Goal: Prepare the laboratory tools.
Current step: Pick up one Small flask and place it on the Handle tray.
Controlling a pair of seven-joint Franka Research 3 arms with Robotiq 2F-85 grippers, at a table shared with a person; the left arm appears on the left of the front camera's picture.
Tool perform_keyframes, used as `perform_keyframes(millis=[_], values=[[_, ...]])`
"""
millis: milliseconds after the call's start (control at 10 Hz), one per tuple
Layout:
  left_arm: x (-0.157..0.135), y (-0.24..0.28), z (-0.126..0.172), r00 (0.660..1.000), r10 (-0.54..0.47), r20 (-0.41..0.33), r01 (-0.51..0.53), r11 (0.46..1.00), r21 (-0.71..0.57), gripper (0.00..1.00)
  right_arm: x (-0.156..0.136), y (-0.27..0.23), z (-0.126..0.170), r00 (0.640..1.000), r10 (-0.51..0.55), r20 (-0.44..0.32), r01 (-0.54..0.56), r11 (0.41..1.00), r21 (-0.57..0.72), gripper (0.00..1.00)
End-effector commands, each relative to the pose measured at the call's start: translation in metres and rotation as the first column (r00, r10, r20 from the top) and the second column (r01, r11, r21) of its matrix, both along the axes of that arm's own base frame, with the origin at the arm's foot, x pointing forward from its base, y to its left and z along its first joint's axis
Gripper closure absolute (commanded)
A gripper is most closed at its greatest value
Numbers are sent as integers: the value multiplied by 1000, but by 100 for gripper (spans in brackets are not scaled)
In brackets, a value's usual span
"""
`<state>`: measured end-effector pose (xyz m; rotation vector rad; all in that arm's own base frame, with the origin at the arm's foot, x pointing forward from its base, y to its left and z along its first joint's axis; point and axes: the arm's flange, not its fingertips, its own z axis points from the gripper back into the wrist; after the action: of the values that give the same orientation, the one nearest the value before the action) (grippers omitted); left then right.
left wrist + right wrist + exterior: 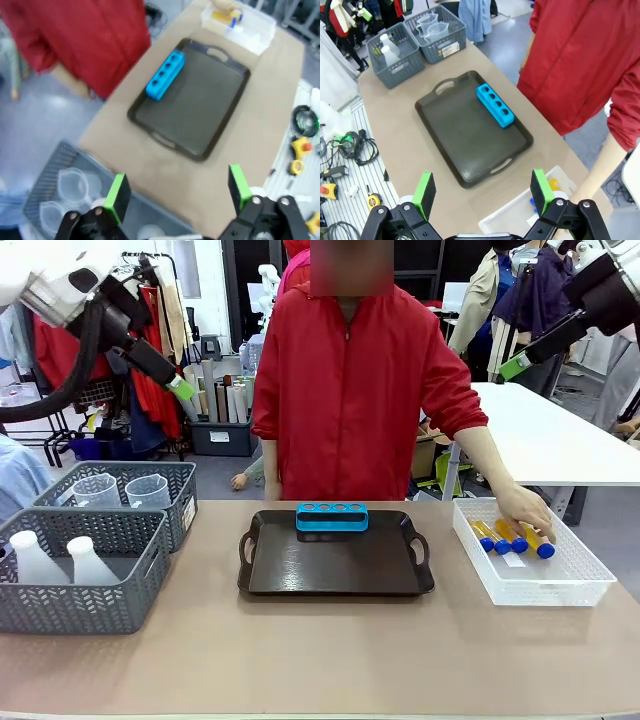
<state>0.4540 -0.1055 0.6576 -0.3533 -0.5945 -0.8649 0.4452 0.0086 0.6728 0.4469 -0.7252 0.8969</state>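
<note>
A blue four-hole rack (332,517) (166,75) (495,105) lies at the far edge of a dark tray (336,570) (205,110) (460,135), its holes empty. Yellow-orange tubes with blue caps (510,537) (225,16) lie in the white lattice bin (560,585) at the right, and the person's hand (525,508) rests on them. Two white flasks (35,555) (387,47) and clear beakers (97,490) (432,25) sit in the grey baskets. My left gripper (182,388) (178,190) and right gripper (515,365) (483,189) hang high above the table, both open and holding nothing.
The grey mesh baskets (120,615) (185,490) stand at the table's left edge. A person in a red jacket (350,390) stands at the far side, behind the tray. Bare tabletop (320,650) lies in front of the tray. Cables and tools (345,150) lie on a side shelf.
</note>
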Motion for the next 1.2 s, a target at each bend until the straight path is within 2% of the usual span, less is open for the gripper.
perform_keyframes(millis=[0, 100, 200, 300, 400, 700, 800, 900, 1000, 1100], values=[[-16, 5, -7, 981, 130, -141, -119, 990, 80, 0, 0, 0, 0, 1000, 6, 3, -6, 1000, -1, 0], [-17, 15, -19, 961, 185, -204, -169, 981, 96, 0, 0, 0, 0, 1000, 6, 3, -6, 1000, -1, 0], [-16, 33, -39, 934, 252, -254, -208, 960, 187, 0, 0, 0, 0, 1000, 6, 3, -6, 1000, -1, 0], [-15, 41, -51, 928, 267, -261, -200, 946, 254, 0, 0, 0, 0, 1000, 6, 3, -6, 1000, -1, 0], [-15, 55, -66, 903, 344, -257, -248, 906, 342, 0, 0, 0, 0, 1000, 6, 3, -6, 1000, -1, 0], [-22, 73, -93, 850, 444, -284, -321, 864, 388, 0, 0, 0, 0, 1000, 6, 3, -6, 1000, -1, 0], [-22, 74, -96, 841, 461, -283, -340, 858, 386, 0, 0, 0, 0, 1000, 6, 3, -6, 1000, -1, 0], [-16, 69, -92, 875, 406, -264, -330, 899, 288, 0, 0, 0, 0, 1000, 6, 3, -6, 1000, -1, 0], [-16, 75, -97, 857, 426, -289, -306, 874, 378, 0, 0, 0, 0, 1000, 6, 3, -6, 1000, -1, 0], [-16, 75, -97, 857, 426, -289, -306, 874, 378, 0, 0, 0, 0, 1000, 6, 3, -6, 1000, -1, 0]])
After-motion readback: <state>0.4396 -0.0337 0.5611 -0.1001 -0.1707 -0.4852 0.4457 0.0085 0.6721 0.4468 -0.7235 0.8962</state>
